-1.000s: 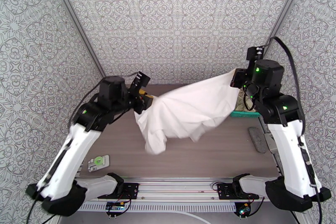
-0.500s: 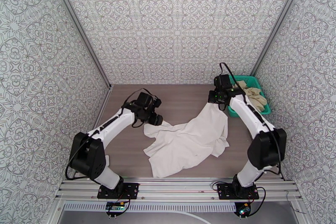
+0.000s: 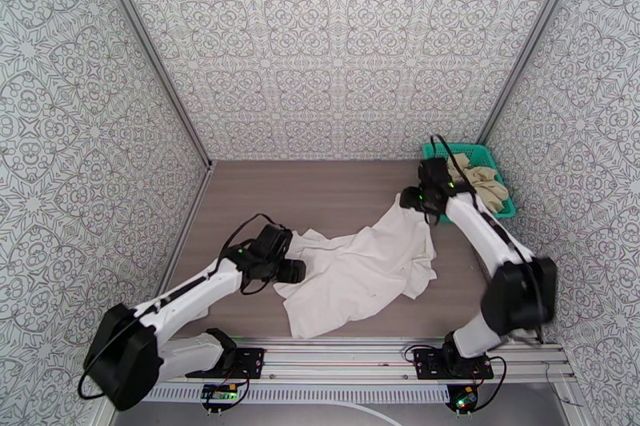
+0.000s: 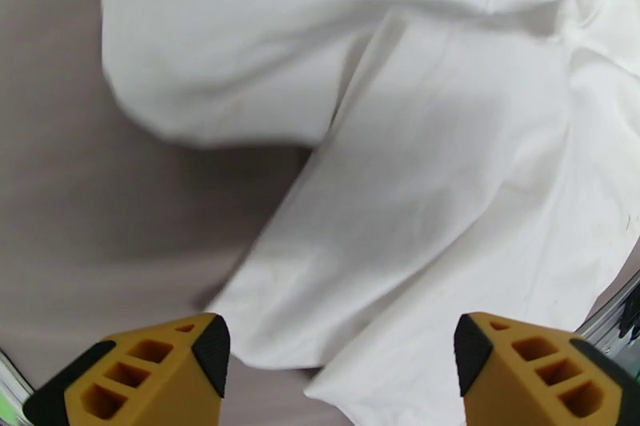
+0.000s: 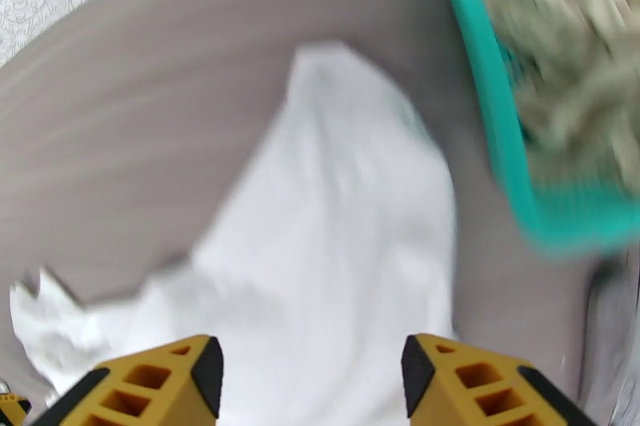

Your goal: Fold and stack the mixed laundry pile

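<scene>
The white T-shirt [image 4: 448, 180] lies rumpled on the brown table [image 4: 80, 204], a rounded fold bulging at upper left, while the left gripper [image 4: 340, 356] hovers over its near edge, its yellow, black-tipped fingers [image 4: 160, 372] spread wide, gripping nothing.

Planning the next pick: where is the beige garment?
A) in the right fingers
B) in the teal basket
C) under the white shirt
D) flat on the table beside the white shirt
B: the beige garment lies bunched inside the teal basket at the far right corner of the table, apart from the white shirt.
</scene>
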You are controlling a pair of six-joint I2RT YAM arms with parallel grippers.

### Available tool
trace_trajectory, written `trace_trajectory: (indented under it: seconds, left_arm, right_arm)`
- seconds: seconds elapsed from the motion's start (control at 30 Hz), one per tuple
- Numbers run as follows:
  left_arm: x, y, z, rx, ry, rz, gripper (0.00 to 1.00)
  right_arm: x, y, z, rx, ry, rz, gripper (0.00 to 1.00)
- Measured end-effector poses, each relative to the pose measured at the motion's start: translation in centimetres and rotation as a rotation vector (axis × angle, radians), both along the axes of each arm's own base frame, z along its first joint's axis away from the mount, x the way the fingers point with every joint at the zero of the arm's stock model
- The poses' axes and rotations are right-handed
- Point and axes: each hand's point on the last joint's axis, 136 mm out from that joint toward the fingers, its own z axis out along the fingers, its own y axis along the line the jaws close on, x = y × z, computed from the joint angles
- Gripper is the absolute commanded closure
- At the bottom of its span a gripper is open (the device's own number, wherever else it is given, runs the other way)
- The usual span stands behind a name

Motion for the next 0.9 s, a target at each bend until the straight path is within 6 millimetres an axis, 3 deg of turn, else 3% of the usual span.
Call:
trace_trajectory:
  seconds: [0.13,0.27,0.4,0.5,0.53,0.6,0.67,0.8,0.9]
  left_arm:
    - [-2.0,0.4,-2.5,0.003,0.075,0.063,0.2]
    - [-3.0,-0.5,-4.2,-0.016,0.115,0.078,0.5]
    - [-3.0,-1.9,-4.7,-0.032,0.111,0.071,0.81]
    - [-2.5,-2.3,-4.8,-0.037,0.079,0.073,1.0]
    - [-2.4,-2.3,-4.7,-0.038,0.064,0.074,1.0]
    - [-2.0,-2.4,-4.3,-0.038,0.029,0.072,1.0]
    - [-1.2,-2.6,-2.8,-0.061,-0.042,0.065,1.0]
    - [0.7,-3.2,2.2,-0.124,-0.208,0.04,1.0]
    - [2.4,-4.0,8.6,-0.178,-0.365,0.002,1.0]
  right_arm:
    - [-4.6,-0.4,-4.3,0.015,0.104,-0.011,0.33]
    - [-7.5,-0.1,-8.8,0.038,0.239,-0.013,0.33]
    - [-6.4,0.2,-10.7,0.043,0.273,-0.019,0.38]
    - [-4.5,0.4,-12.1,0.036,0.284,-0.025,0.59]
    - [-3.9,0.5,-12.4,0.038,0.282,-0.029,0.74]
    - [-2.9,0.6,-12.7,0.041,0.272,-0.033,0.89]
    - [-1.8,0.8,-12.5,0.043,0.253,-0.028,1.0]
    - [-0.2,1.1,-10.4,0.054,0.183,-0.022,1.0]
    - [0.2,1.2,-7.0,0.073,0.089,-0.016,1.0]
